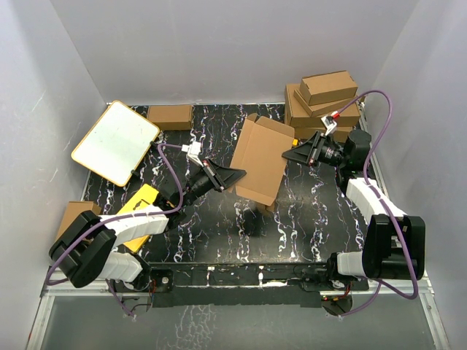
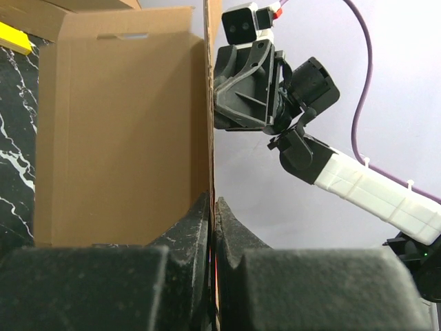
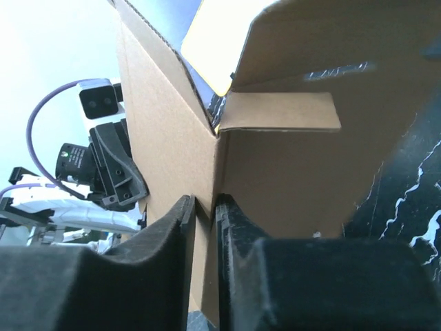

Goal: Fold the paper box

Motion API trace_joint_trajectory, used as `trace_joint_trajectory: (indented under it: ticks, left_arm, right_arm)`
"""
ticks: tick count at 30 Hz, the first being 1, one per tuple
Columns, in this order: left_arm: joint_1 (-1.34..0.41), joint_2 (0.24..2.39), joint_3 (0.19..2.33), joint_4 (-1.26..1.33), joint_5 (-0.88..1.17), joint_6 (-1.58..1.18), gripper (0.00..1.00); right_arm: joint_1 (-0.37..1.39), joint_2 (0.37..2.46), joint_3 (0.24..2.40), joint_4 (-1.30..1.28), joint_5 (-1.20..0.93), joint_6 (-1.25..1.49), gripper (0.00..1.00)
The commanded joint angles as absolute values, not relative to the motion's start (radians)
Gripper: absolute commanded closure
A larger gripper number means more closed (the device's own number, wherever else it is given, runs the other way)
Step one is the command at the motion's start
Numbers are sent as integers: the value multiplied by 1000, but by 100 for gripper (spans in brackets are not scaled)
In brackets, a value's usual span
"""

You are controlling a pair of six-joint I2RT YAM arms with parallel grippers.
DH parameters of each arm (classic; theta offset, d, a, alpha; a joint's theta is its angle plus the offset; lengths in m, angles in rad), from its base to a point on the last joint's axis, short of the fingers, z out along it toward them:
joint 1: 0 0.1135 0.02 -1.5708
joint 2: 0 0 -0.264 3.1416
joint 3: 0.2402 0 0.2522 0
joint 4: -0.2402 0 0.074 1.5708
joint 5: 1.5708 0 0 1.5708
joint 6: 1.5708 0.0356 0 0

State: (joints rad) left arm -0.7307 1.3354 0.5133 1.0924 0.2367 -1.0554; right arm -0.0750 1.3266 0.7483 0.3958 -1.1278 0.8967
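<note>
Top external view: the paper box [image 1: 259, 157], a plain brown corrugated cardboard sheet partly folded into an open shell, is mid-table over the black marbled table [image 1: 219, 233], pinched between both arms. My left gripper [image 1: 235, 175] is fully closed on the lower left edge. My right gripper [image 1: 290, 153] bites the right side, jaws narrowed onto a folded corner with cardboard filling the gap. Risks as I judge them: both holds are thin edge pinches, so if the arms pull apart or twist unevenly the wall could slip out, tear or crease off its score line. A loose flap could also spring back open. Pushing down might buckle the bottom edge, and I can't tell whether it touches the table. The left wrist view shows my left gripper [image 2: 212, 203] clamped on a wall seen edge-on, a slot in the top flap, and the right arm just behind the wall. The right wrist view instead shows my right gripper [image 3: 203, 203] on the corner and a small inner tab bent across, which neither other view shows. Only the top view shows the stack of finished brown boxes [image 1: 325, 102] at the back right.
</note>
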Motion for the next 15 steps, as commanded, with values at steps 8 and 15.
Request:
trace_joint_trajectory:
  ticks: [8,15]
  left_arm:
    - [-716,1293,527,1079,269,-1042,100]
    - [-613,1219,484,1084,334,-1088,100]
  right_arm:
    - [-82,1316,789,403,-1124,882,92]
    - [-87,1308,801,390,-1230,739,61]
